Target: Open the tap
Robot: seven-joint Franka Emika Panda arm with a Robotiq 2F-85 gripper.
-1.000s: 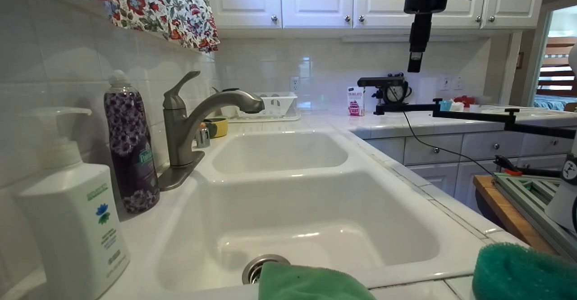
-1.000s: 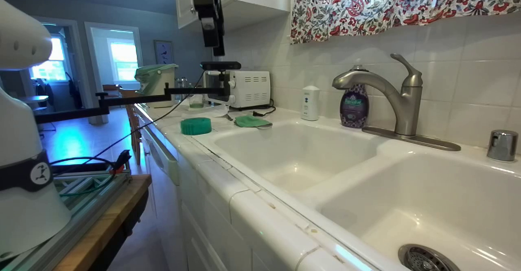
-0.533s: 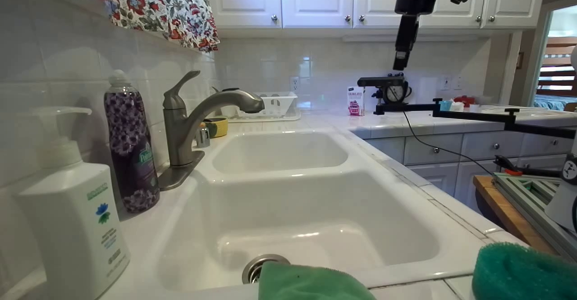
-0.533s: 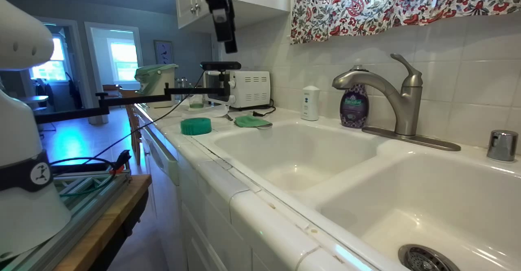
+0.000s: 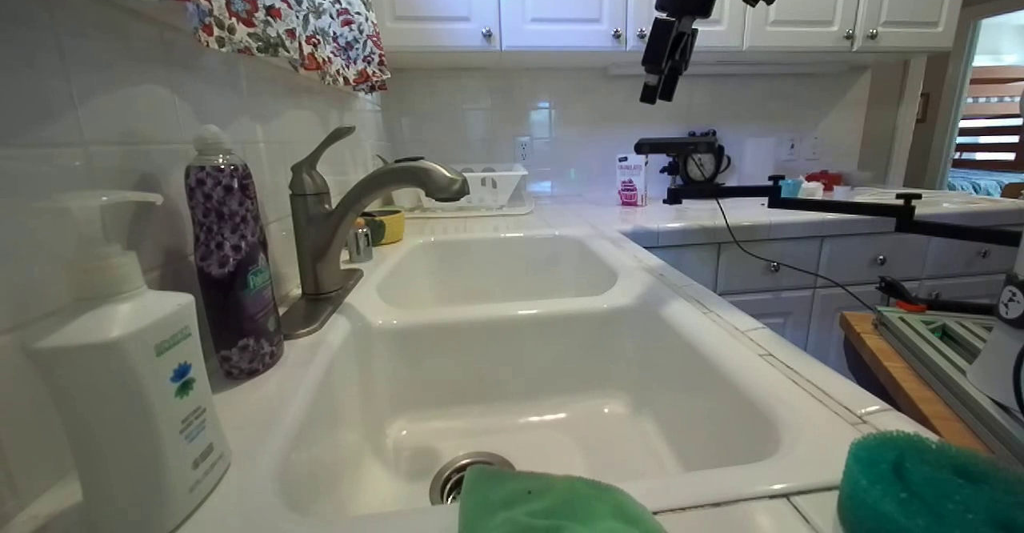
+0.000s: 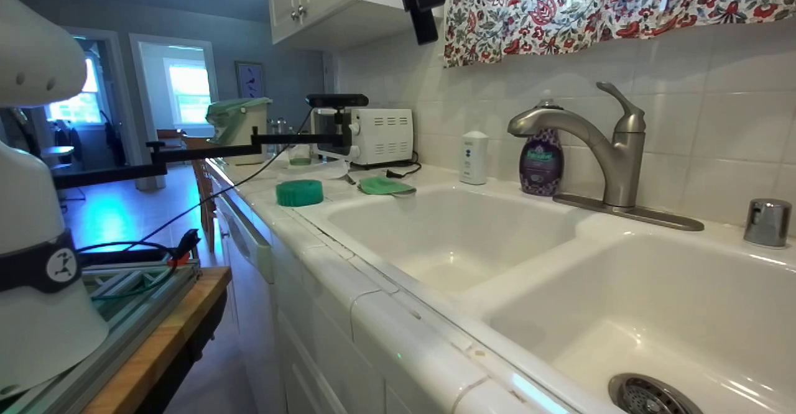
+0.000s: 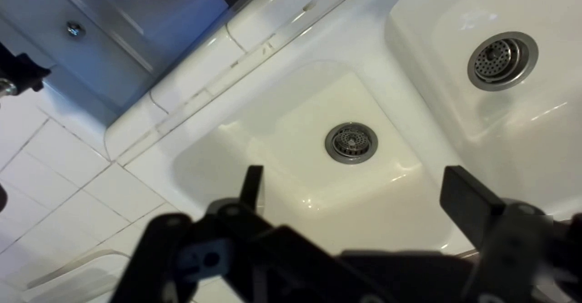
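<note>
The tap (image 5: 314, 237) is brushed grey metal with a thick upright body and an arching spout; it also shows in an exterior view (image 6: 627, 165). Its single lever handle (image 5: 320, 150) sits on top and points up at a slant, seen too in an exterior view (image 6: 615, 98). My gripper (image 5: 658, 94) hangs high, tilted, well apart from the tap; its tips show in an exterior view (image 6: 426, 32). In the wrist view the gripper (image 7: 353, 173) is open and empty, its fingers wide apart above the sink. There I cannot make out the tap.
A white double sink (image 6: 472, 302) lies below. A white pump bottle (image 5: 136, 405) and a purple-patterned bottle (image 5: 232, 269) stand beside the tap. A floral curtain (image 6: 559, 10) hangs above. A chrome cap (image 6: 768, 221), green scrubber (image 6: 299, 193) and black camera arm (image 6: 211, 153) are also there.
My gripper has moved from the robot's side toward the tap's side, risen a little and become more tilted. The tap and its lever have not moved.
</note>
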